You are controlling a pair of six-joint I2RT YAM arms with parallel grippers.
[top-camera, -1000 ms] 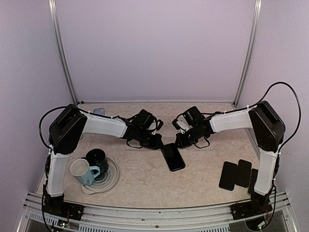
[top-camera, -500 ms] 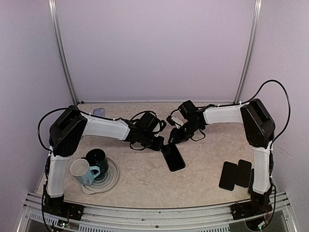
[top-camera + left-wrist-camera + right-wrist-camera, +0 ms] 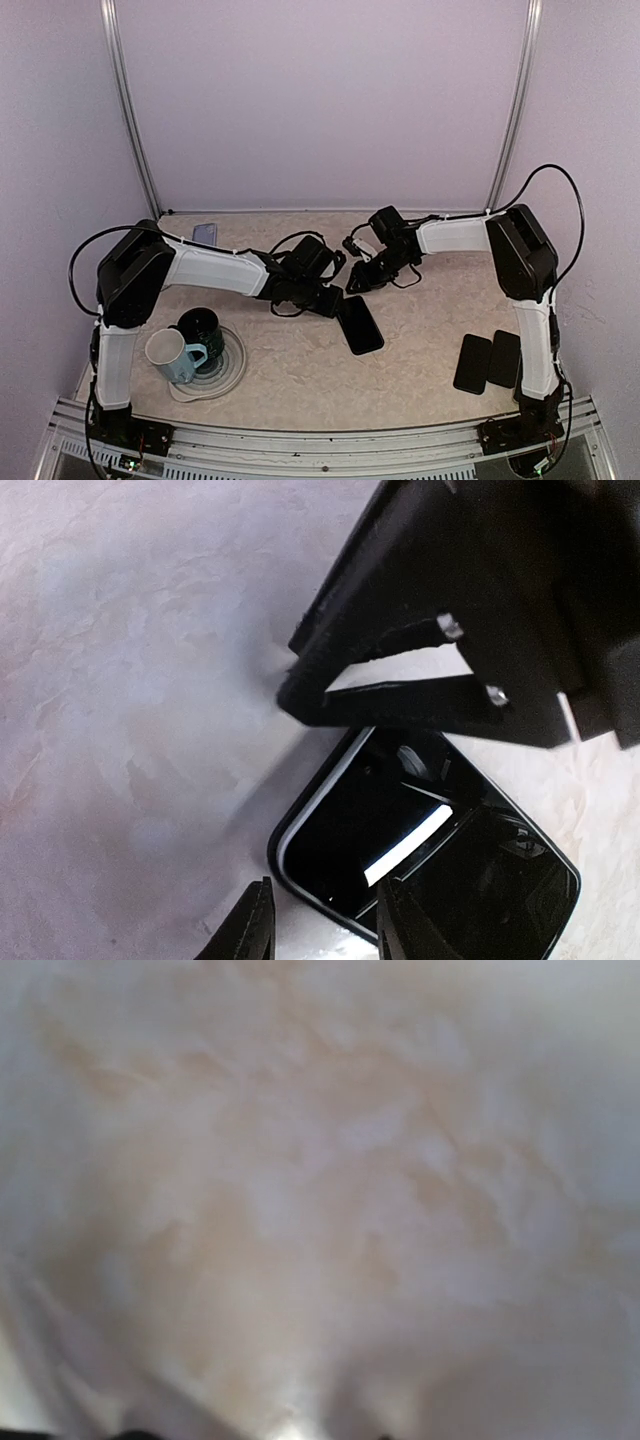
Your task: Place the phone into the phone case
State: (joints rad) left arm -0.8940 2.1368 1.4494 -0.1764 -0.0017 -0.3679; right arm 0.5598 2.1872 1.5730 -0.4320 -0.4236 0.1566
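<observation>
The phone point(image 3: 359, 324) lies flat and face up in the middle of the counter point(image 3: 300, 385), its glossy black front catching reflections. Its long axis runs near to far, with the far end leaning a little to the left and the near end to the right. In the left wrist view a pale rim follows its rounded far corner; I cannot tell whether that rim is a case.

The left end effector point(image 3: 330, 301) sits at the phone's far short end. Its fingers are partly apart, with bare counter showing between them, and they hold nothing. One fingertip point(image 3: 400, 920) overlaps the phone's edge; whether it touches cannot be told. The right end effector point(image 3: 356, 283) hangs just beyond that end, off the phone. A wedge of counter shows between its fingers, but how wide they stand cannot be told. Its own camera gives only blurred counter.

To the right, near the right arm's base, three dark flat slabs point(image 3: 488, 361) lie side by side. To the left, a pale mug point(image 3: 170, 355) and a dark mug point(image 3: 205, 328) stand on a grey round plate point(image 3: 232, 375). The counter is beige and marbled. Lilac walls point(image 3: 320, 100) close it in, with a metal post point(image 3: 125, 110) at each far corner.
</observation>
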